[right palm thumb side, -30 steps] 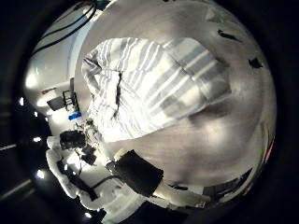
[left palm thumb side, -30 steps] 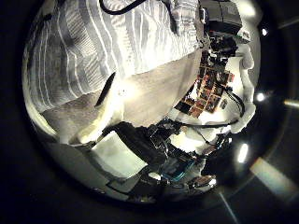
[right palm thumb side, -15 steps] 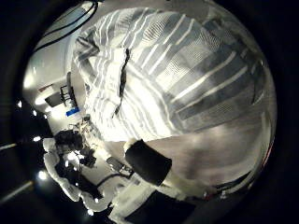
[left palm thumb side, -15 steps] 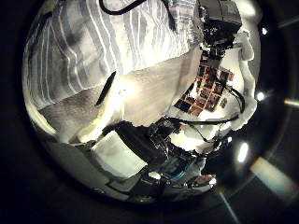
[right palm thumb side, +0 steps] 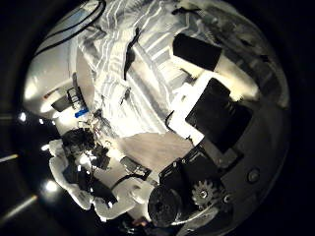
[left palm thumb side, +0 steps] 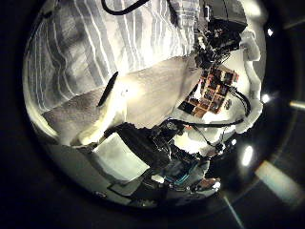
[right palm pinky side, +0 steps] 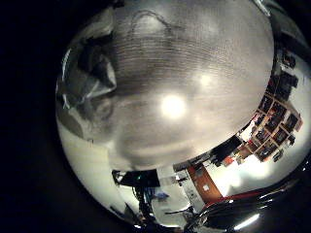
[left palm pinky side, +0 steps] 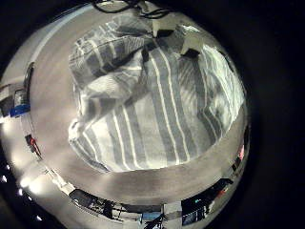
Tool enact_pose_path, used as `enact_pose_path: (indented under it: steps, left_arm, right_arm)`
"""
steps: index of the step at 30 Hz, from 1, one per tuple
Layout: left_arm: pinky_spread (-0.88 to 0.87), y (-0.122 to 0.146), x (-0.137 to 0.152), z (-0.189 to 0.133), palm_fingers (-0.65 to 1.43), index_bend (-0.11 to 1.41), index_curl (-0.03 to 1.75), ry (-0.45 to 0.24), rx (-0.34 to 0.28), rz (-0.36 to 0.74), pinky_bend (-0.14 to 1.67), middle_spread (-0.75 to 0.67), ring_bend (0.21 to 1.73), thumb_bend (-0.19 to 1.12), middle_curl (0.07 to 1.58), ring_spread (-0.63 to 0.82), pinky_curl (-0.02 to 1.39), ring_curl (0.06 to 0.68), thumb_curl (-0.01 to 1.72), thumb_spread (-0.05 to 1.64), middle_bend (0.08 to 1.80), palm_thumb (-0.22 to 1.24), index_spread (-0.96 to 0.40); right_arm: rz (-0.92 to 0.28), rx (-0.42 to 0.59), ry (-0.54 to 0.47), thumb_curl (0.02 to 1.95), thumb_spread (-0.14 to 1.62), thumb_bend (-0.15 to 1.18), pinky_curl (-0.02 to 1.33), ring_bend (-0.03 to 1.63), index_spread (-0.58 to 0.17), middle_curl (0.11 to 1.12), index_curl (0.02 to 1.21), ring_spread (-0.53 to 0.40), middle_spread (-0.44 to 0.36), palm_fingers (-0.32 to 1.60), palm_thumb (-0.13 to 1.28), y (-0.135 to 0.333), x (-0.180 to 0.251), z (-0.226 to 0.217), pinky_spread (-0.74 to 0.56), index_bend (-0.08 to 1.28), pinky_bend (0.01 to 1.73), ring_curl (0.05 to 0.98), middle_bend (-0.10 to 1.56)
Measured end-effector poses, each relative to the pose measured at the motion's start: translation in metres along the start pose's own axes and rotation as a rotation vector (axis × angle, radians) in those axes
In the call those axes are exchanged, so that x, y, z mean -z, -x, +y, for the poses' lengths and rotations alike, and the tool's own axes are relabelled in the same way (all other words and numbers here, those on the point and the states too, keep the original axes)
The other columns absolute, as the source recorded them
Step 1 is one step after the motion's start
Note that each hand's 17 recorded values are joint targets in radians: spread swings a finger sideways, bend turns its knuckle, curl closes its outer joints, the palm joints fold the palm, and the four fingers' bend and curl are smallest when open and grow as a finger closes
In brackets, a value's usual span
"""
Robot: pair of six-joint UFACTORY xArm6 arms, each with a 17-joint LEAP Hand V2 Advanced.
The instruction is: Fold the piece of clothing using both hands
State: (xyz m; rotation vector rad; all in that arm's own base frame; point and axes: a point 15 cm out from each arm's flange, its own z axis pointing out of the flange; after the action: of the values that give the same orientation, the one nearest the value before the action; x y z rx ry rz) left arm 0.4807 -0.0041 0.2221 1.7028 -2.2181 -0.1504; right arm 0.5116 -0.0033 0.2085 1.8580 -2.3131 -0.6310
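The striped garment (left palm pinky side: 152, 105) lies rumpled on the table, filling most of the left little finger side palm view. It also covers one side of the left thumb side palm view, garment (left palm thumb side: 105, 48), close under that palm. Two fingertips of the left hand (left palm thumb side: 143, 148) curl onto the cloth. In the right thumb side palm view, the right hand's (right palm thumb side: 212, 103) blocky fingers (right palm thumb side: 202, 54) are curled in over the garment's edge (right palm thumb side: 128, 69). A bunched part of the garment (right palm pinky side: 87, 83) shows beside bare table in the right little finger side palm view.
The bare tabletop (right palm pinky side: 175, 87) stretches away beside the garment. Parts of a hand (left palm pinky side: 191, 43) rest at the garment's far edge. Shelves and room clutter (left palm thumb side: 214, 86) stand beyond the table.
The right palm has dropped close onto the garment and its fingers have curled into view over the cloth. The left thumb side view is almost the same.
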Motion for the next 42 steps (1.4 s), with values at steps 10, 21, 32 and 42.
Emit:
enact_pose_path:
  steps: [10, 21, 32, 42]
  left_arm:
    - [0.30, -0.001, 0.005, 0.003, 0.28, 0.19, 0.43, -0.006, -0.009, -0.002, 0.19, 0.16, 0.59, -0.02, 0.41, 0.26, 0.37, 0.228, 0.33, 1.20, 0.20, 0.51, -0.05]
    - [0.31, -0.017, 0.004, 0.022, 0.28, 0.19, 0.43, 0.036, -0.049, 0.006, 0.19, 0.16, 0.58, -0.02, 0.41, 0.26, 0.35, 0.222, 0.33, 1.21, 0.19, 0.52, -0.05]
    - [0.32, -0.023, 0.003, 0.026, 0.28, 0.19, 0.44, 0.037, -0.059, 0.003, 0.19, 0.16, 0.58, -0.02, 0.40, 0.28, 0.34, 0.220, 0.33, 1.21, 0.19, 0.52, -0.05]
    - [0.32, -0.021, 0.005, 0.030, 0.28, 0.19, 0.45, 0.031, -0.056, -0.001, 0.19, 0.17, 0.57, -0.02, 0.39, 0.28, 0.34, 0.219, 0.32, 1.21, 0.19, 0.52, -0.05]
  right_arm:
    - [-0.005, -0.012, -0.106, 0.57, 1.06, 0.09, 0.57, 1.43, -0.421, 0.71, 0.82, -0.207, -0.178, 1.20, 1.02, -0.015, 0.045, 0.007, -0.28, 0.90, 1.34, 0.538, 1.30]
    - [-0.057, -0.085, -0.171, 0.68, 1.08, 0.08, 0.63, 1.48, -0.382, 0.72, 0.95, -0.187, -0.148, 1.14, 1.07, -0.099, 0.066, 0.033, -0.22, 0.93, 1.38, 0.586, 1.36]
    - [-0.133, -0.135, -0.165, 0.58, 1.16, -0.04, 0.59, 1.36, -0.377, 0.58, 0.81, -0.246, -0.167, 0.45, 0.59, -0.134, 0.055, 0.044, -0.42, 0.27, 1.44, 0.526, 0.94]
    - [-0.111, -0.074, -0.133, 0.47, 1.15, -0.04, 0.41, 0.98, -0.249, 0.44, 0.61, 0.015, 0.019, 0.01, 0.47, -0.097, 0.046, 0.039, 0.05, 0.26, 1.01, 0.360, 0.63]
